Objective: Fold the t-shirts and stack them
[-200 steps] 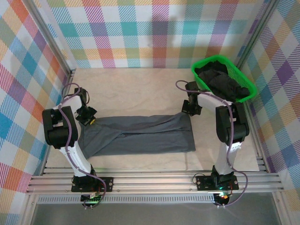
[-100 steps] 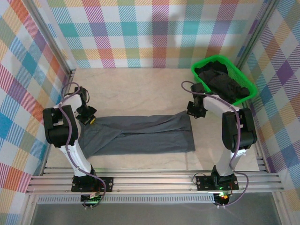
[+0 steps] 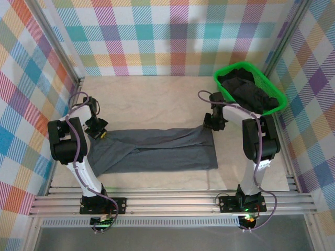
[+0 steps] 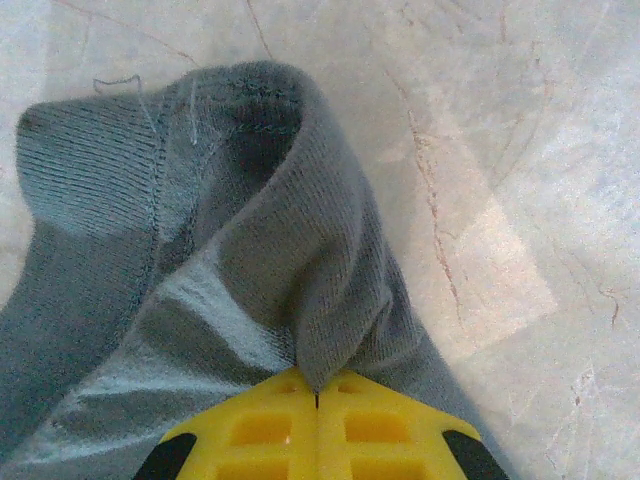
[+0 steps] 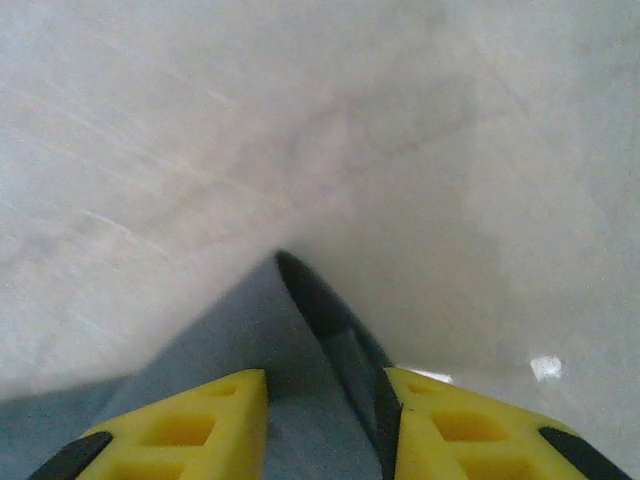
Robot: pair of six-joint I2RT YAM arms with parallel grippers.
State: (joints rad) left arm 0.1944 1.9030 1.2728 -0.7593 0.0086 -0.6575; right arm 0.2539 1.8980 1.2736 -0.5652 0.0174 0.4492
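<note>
- One slate-grey t-shirt (image 3: 157, 154) is lying flat on the desk (image 3: 152, 97) as a long folded band. It is running along the near half, from close to the left edge to a little right of the middle.
- The left hand (image 3: 98, 128) is sitting at the band's far left end. In its wrist view the yellow fingers (image 4: 250, 435) are pressed together, pinching a bunched fold of the ribbed cloth. The stitched hem is curling up and over in front of them.
- The right hand (image 3: 213, 123) is hanging over the band's far right corner. Its yellow fingers (image 5: 180, 425) are standing apart, and the pointed tip of the cloth is lying between them on the pale desk. A dark edge of the cloth is running close along the right-side finger, and I cannot tell whether the two are touching.
- Several dark t-shirts (image 3: 248, 91) are lying heaped in a green basket (image 3: 283, 102). It is standing in the far right corner of the desk, just beyond the right hand.
</note>
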